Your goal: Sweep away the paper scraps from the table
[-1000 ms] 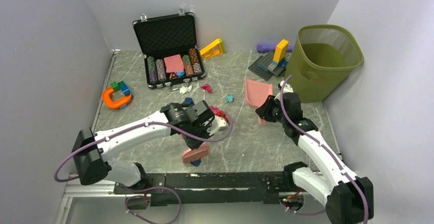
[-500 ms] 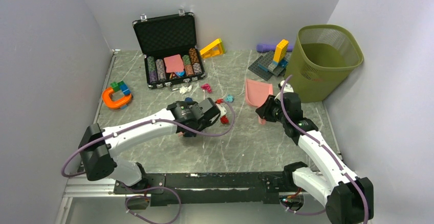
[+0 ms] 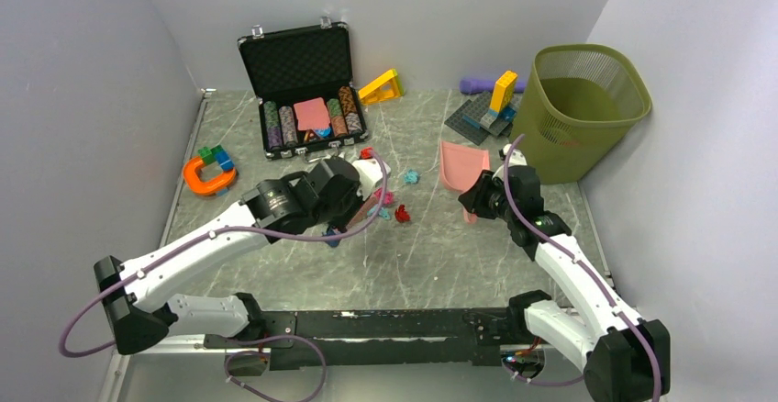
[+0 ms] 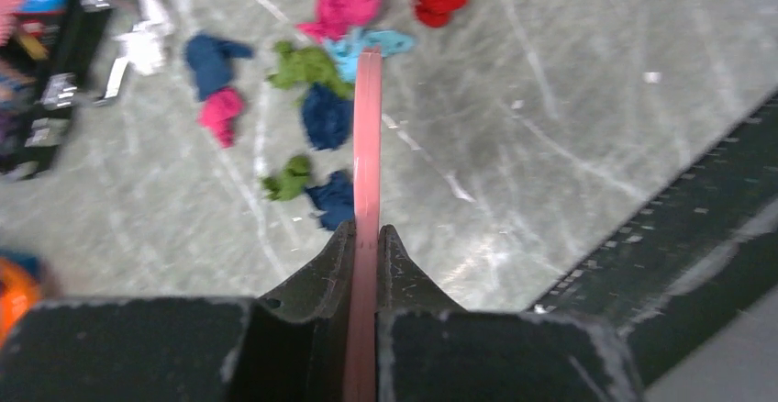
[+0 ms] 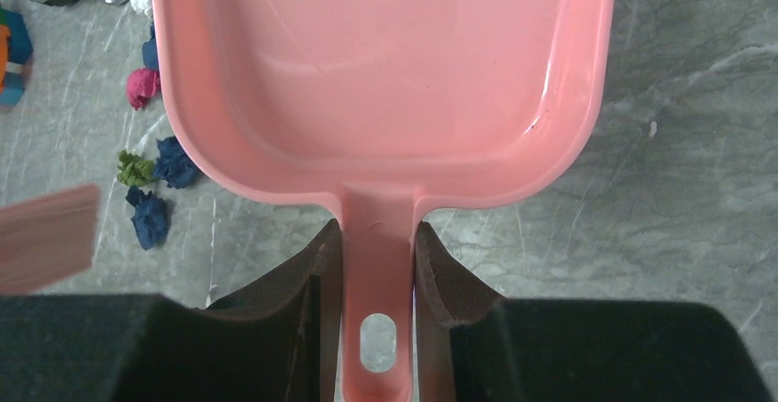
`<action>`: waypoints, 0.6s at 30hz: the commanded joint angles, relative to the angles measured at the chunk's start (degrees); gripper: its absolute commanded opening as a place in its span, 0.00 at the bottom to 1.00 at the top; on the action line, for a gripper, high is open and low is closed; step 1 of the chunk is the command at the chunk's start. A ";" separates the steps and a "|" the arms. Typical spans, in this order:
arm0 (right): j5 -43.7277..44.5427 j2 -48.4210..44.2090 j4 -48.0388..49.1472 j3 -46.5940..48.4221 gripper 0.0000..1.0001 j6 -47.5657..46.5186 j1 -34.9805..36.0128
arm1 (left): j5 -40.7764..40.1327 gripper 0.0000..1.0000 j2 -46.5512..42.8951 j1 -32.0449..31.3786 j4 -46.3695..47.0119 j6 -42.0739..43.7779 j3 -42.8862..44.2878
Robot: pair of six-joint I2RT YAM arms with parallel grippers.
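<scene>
The paper scraps [image 4: 326, 116] lie loose on the table [image 4: 569, 108]. In the left wrist view they cluster in the upper left and upper centre: navy, magenta, green and teal, with one red wad apart at the top. My left gripper [image 4: 366, 237] is clamped tight on a pink brush [image 4: 367, 145], seen edge-on. Its far end hovers above the wads, most of them to its left. I judge it is held too high like that for a push to the right to carry them along.

Right of centre in the top view, the right gripper [image 5: 378, 237] has its jaws closed on the handle of the pink dustpan [image 5: 385, 72]. The pan is bare inside, and its mouth points to the top of the right wrist frame. The scraps show at that frame's left edge, beside the pan rather than in front of it, so I would want it turned to meet them.

The green bin [image 3: 587, 108] waits at upper right, near the pan, for tipping out.
</scene>
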 commanded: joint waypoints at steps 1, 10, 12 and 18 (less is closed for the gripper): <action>1.44 -1.47 0.75 2.85 0.00 -0.92 0.16 | 18.67 0.00 1.52 3.57 5.46 -4.12 1.98; 2.27 0.06 -2.21 4.15 0.00 -1.93 0.22 | 37.60 0.00 16.18 11.48 9.86 -12.88 5.17; 3.33 1.53 -4.08 5.22 0.00 -2.18 0.24 | 41.09 0.00 18.48 12.58 15.58 -15.89 4.96; 4.43 1.09 -5.59 5.67 0.00 -1.96 0.20 | 46.08 0.00 29.07 13.43 26.18 -24.76 10.81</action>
